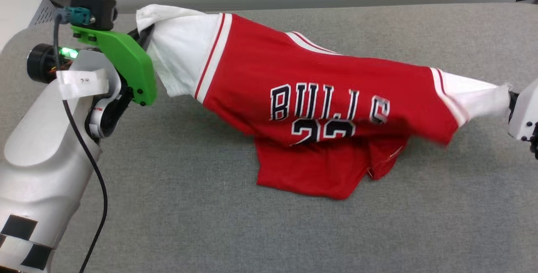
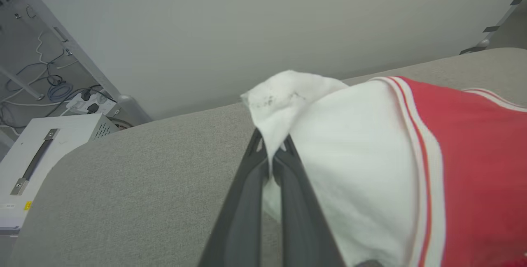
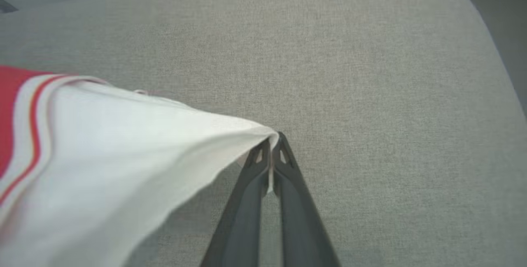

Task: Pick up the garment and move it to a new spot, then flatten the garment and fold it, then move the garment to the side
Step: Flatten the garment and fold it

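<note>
The garment (image 1: 319, 96), a red jersey with white sleeves, striped trim and black "BULLS" lettering, hangs stretched between my two grippers above the grey table, its lower hem resting crumpled on the surface. My left gripper (image 2: 271, 143) is shut on the tip of one white sleeve (image 2: 329, 168) at the upper left of the head view. My right gripper (image 3: 271, 141) is shut on the tip of the other white sleeve (image 3: 123, 168), at the right edge of the head view (image 1: 510, 96).
The grey fabric-covered table (image 1: 252, 231) spreads under the jersey, with open room in front and to the right. A white metal box (image 2: 41, 152) and cables sit beyond the table's far left edge. A pale wall runs behind.
</note>
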{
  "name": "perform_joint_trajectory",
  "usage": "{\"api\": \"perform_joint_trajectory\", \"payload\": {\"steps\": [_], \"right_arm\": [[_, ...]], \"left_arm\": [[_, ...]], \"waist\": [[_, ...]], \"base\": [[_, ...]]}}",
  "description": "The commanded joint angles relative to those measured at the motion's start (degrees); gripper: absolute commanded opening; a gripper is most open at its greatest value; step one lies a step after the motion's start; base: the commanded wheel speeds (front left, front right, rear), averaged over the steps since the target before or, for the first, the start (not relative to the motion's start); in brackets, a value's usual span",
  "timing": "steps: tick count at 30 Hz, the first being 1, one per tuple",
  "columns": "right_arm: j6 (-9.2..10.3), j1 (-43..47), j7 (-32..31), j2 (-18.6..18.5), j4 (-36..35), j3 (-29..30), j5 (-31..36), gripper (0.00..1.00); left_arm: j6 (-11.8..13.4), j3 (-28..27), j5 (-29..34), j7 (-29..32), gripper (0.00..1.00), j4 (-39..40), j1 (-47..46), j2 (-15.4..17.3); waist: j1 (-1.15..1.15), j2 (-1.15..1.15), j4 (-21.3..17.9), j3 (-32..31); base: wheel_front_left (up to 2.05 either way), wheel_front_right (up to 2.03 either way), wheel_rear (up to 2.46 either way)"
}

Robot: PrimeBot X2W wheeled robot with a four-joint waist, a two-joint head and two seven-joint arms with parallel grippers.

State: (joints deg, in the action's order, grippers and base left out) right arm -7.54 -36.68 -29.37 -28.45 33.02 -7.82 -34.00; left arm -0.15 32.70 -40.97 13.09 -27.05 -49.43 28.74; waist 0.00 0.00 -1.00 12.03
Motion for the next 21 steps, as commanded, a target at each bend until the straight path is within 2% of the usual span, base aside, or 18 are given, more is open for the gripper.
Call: {"api": "perform_joint_trajectory", "payload": {"steps": [1, 11, 16, 21], "right_arm": [[0.05, -1.22, 1.08, -0.75, -0.41, 0.27, 1.17, 0.0], [0.05, -8.87, 3.32, -0.99, -1.02, -1.97, 4.81, 0.0], [0.05, -17.41, 6.32, -0.56, 0.18, -3.31, 7.09, 0.0], [0.05, -27.98, 11.25, 0.38, 3.58, -1.98, 9.79, 0.0]], "left_arm": [[0.55, -0.84, -0.24, -0.9, 0.0, -0.73, -0.26, 0.84], [-0.13, -2.79, 0.43, -5.91, 0.0, -8.71, -7.28, 0.58], [-0.3, -2.68, 3.05, -9.72, 0.0, -13.89, -14.74, 0.17], [0.03, -2.8, 5.47, -13.84, 0.0, -18.66, -23.22, -0.29]], "waist": [[0.0, 0.0, 0.21, -1.82], [0.0, 0.0, 0.48, -4.22], [0.0, 0.0, 0.27, -2.33], [0.0, 0.0, -0.05, 1.58]], "base": [[0.0, 0.0, 0.0], [0.0, 0.0, 0.0], [0.0, 0.0, 0.0], [0.0, 0.0, 0.0]]}}
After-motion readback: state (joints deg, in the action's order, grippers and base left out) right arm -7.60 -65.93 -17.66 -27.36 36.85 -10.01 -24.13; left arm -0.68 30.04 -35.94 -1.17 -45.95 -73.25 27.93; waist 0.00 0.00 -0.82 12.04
